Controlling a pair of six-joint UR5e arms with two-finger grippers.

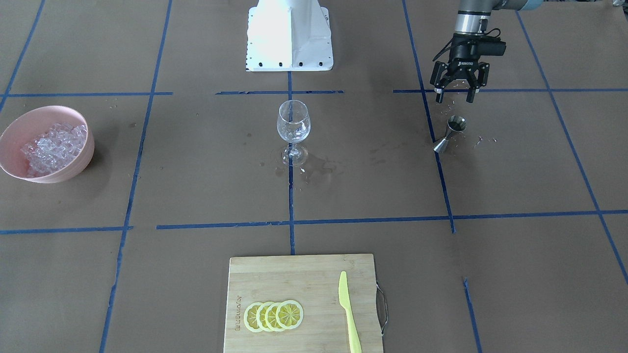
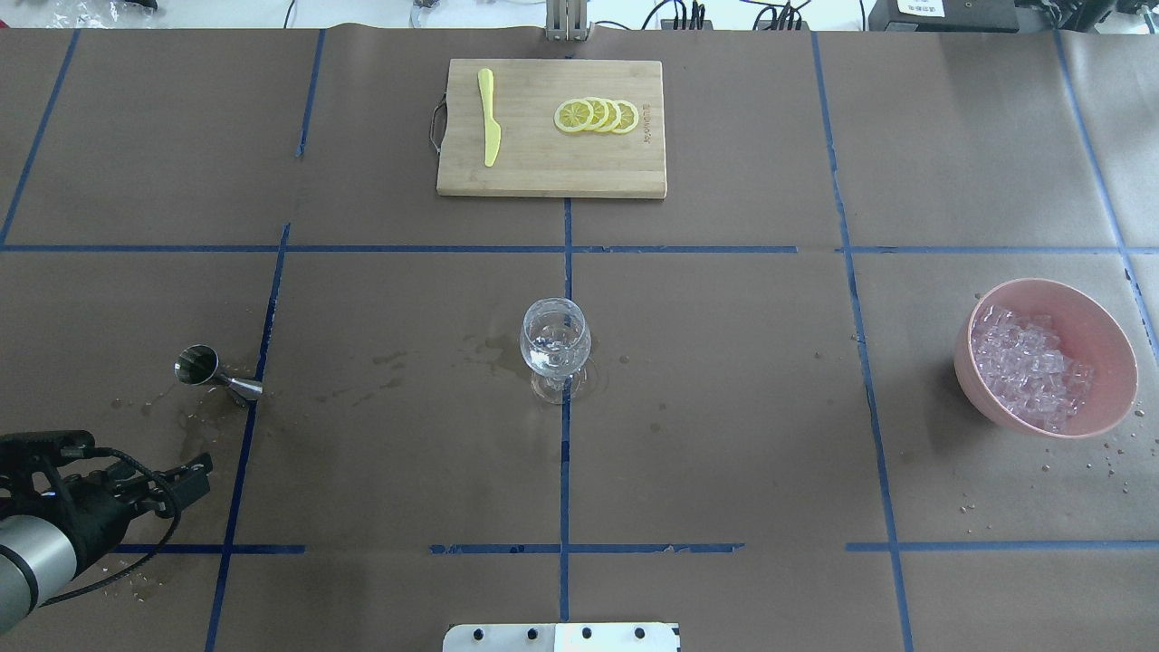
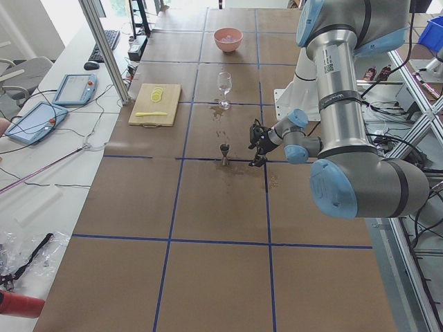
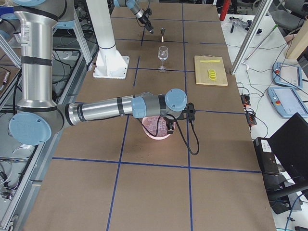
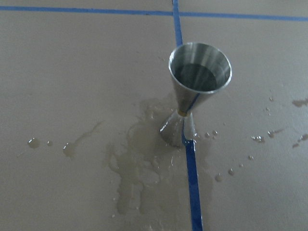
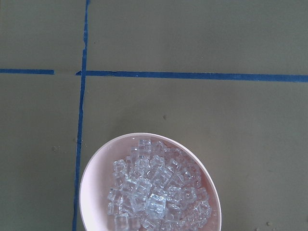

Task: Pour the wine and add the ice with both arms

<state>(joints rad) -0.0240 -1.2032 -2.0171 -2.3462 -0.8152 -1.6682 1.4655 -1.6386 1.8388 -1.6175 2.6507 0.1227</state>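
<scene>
Left gripper [image 1: 455, 94], spread open, hangs near the upright jigger [image 1: 450, 133], likely to grasp it; right gripper [image 4: 169, 126] hovers by the ice [image 6: 154, 192], also open.

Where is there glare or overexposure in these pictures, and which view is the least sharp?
Exterior front-facing view: the white stand is blown out to plain white. Overhead exterior view: even light, the pink bowl casts a soft shadow toward the view's left. Left wrist-mounted view: the softest, yet the jigger and wet stains stay readable. Right wrist-mounted view: the ice is fairly sharp.
</scene>
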